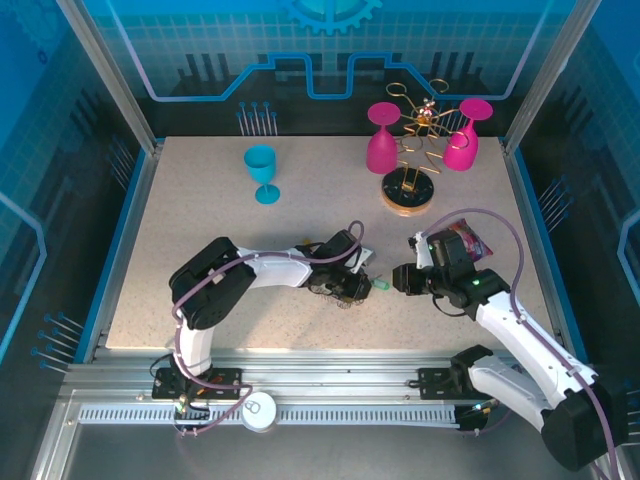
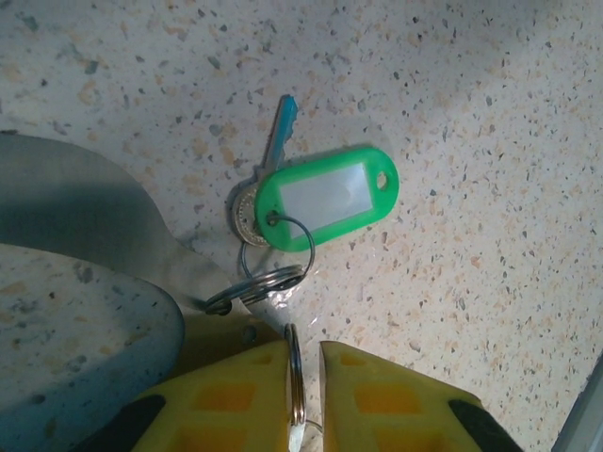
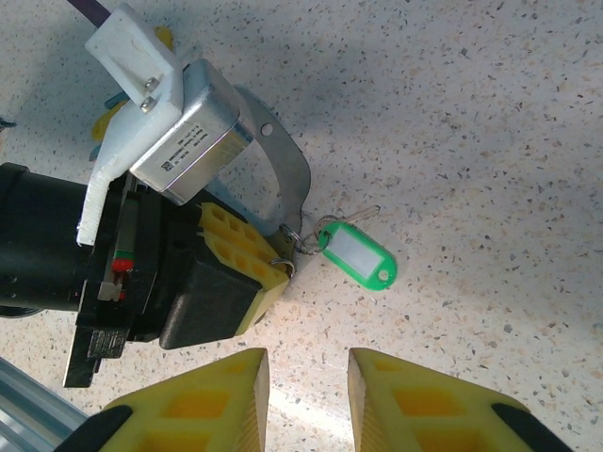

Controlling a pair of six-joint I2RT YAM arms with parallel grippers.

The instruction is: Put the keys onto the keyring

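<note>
Left gripper [image 2: 303, 350] closing on thin metal keyring [image 2: 294, 377], green tag [image 2: 327, 196] and one key [image 2: 271, 151] lying on speckled table [image 2: 471, 141] just beyond its fingertips, right gripper [image 3: 308, 372] released, near the tag.

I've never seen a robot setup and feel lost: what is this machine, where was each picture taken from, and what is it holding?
Two robot arms, left and right, are bolted at a table's near edge. One picture looks down on both; the other two come from cameras on each wrist, their yellow fingers showing. On the table stand a blue goblet and a gold wire rack holding two pink goblets; a green key tag with a small key lies between the grippers. The left gripper is closing on a metal ring; the right gripper is open, holding nothing.
</note>
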